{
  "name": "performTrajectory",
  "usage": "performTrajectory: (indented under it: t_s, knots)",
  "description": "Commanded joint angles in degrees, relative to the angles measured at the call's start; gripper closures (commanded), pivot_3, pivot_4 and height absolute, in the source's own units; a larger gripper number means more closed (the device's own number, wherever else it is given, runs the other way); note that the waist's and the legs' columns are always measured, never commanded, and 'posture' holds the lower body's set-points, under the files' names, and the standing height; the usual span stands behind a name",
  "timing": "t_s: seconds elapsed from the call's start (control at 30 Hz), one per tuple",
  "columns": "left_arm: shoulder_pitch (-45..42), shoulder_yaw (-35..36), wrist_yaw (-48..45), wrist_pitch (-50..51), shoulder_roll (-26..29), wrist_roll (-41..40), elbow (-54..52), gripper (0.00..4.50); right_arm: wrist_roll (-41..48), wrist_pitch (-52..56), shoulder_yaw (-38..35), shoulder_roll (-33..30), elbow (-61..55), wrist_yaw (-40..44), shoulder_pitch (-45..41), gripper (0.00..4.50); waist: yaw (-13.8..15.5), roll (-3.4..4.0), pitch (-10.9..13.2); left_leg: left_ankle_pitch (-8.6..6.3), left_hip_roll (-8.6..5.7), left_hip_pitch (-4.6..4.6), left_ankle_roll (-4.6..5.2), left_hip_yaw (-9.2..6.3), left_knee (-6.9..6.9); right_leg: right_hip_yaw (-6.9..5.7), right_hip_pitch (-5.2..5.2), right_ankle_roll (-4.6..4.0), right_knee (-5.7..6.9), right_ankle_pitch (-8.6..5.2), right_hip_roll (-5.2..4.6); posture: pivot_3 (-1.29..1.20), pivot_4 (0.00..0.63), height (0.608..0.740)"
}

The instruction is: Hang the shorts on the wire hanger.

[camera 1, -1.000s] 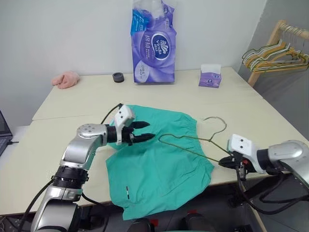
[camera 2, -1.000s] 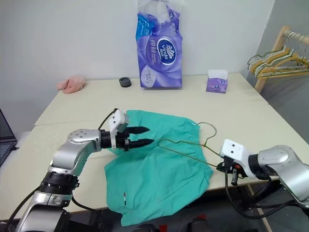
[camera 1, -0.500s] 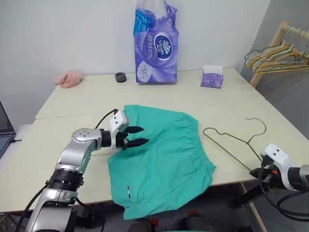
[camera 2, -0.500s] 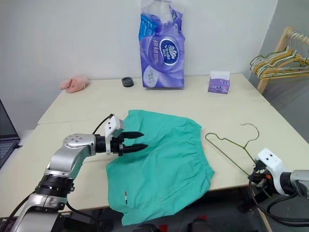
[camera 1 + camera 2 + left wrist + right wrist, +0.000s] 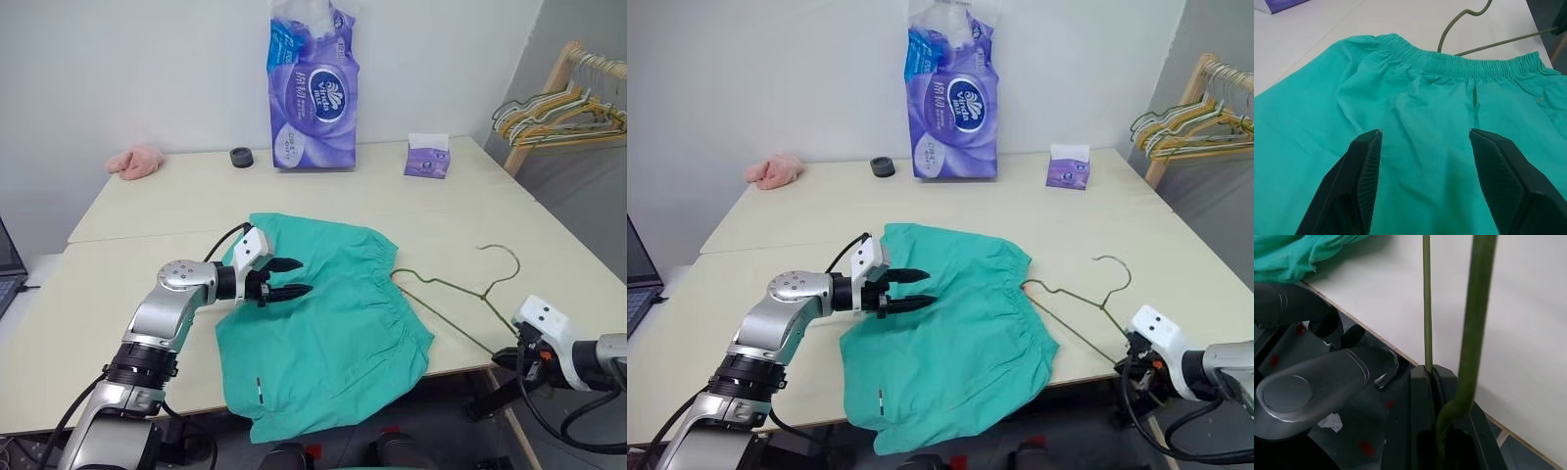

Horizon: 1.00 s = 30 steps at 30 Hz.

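The shorts [image 5: 328, 328] lay flat on the table's [image 5: 147, 206] near edge, and the left gripper [image 5: 290, 278] hovered over them — fingers spread, holding nothing. The right gripper [image 5: 1432, 382] — off the table's near right corner — pinched the wire hanger [image 5: 456, 286], which lay right of the shorts.

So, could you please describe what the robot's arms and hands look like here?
Both arms are silver-grey metal with rounded joint housings and black cables looping alongside. Each wrist carries a white block. The left hand and the right hand are black, and the left hand's fingers have cross-hatched inner pads.
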Motion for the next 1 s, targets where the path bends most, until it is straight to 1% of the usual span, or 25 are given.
performTrajectory:
  t_s: [0.03,0.27,0.43,0.53,0.63,0.8,0.87,1.0]
  knots:
    - [-0.93,0.38,0.51,-0.95,-0.17,0.16,-1.43,1.5,0.2,-1.15,0.15,-1.6,-3.29,0.73,-0.35,4.5,0.0,0.0,0.0,0.0,0.0,0.0,0.0,0.0,0.0,0.0,0.0,0.0,0.0,0.0,0.0,-0.11,0.017,0.74]
    - [-0.92,0.3,0.92,-1.46,-0.61,0.6,-1.17,1.5,0.09,-0.87,1.73,-1.71,-4.39,-0.06,-1.18,4.5,0.0,0.0,0.0,0.0,0.0,0.0,0.0,-0.01,0.0,-0.01,0.0,0.01,0.0,-0.01,0.0,-0.12,0.02,0.74]
    - [-1.14,0.25,1.23,-1.87,-1.07,0.98,-0.74,1.5,1.52,2.39,4.77,1.24,-0.02,-1.26,-6.34,4.5,-0.11,-0.04,0.03,0.0,0.01,0.01,0.0,0.0,-0.01,-0.01,0.0,0.01,-0.01,-0.01,0.0,-0.12,0.021,0.74]
    - [-1.25,0.37,1.72,-2.42,-1.43,1.16,-0.84,1.5,0.89,2.81,7.33,2.11,7.52,-0.78,-10.34,4.5,-0.04,-0.04,0.03,-0.01,0.0,0.0,0.0,-0.01,-0.01,-0.01,-0.01,0.01,0.0,-0.01,0.0,-0.11,0.02,0.74]
    - [-1.31,0.94,2.38,-2.23,-1.58,0.83,-1.09,1.5,1.04,2.76,9.75,1.67,12.32,1.14,-13.61,4.5,0.0,-0.04,0.03,0.0,-0.01,0.01,0.0,0.0,0.0,0.0,0.0,0.0,0.0,-0.01,-0.01,-0.1,0.019,0.74]
    - [-1.68,2.29,4.61,-2.81,-2.03,0.68,-0.72,1.5,2.43,3.72,12.97,0.98,14.41,4.75,-17.93,4.5,-0.01,-0.01,0.02,-0.01,0.0,0.01,0.0,-0.02,-0.01,-0.01,-0.01,0.0,0.01,-0.01,-0.01,-0.08,0.01,0.74]
    - [-2.2,2.95,5.76,-3.37,-2.3,0.71,-0.16,1.5,3.35,5.12,14.54,1.38,14.71,6.25,-20.34,4.5,-0.03,-0.01,0.02,0.0,0.0,0.01,0.0,-0.01,0.0,0.0,-0.01,0.0,0.01,-0.01,-0.01,-0.07,0.01,0.74]
    - [-3.04,3.85,7.98,-4.52,-3.05,0.81,1.01,1.5,3.14,6.49,17.1,3.11,17.19,6.4,-24.7,4.5,0.14,-0.01,0.01,0.0,0.0,0.0,0.0,-0.04,0.0,-0.03,-0.02,0.0,0.01,0.0,-0.01,-0.07,0.011,0.74]
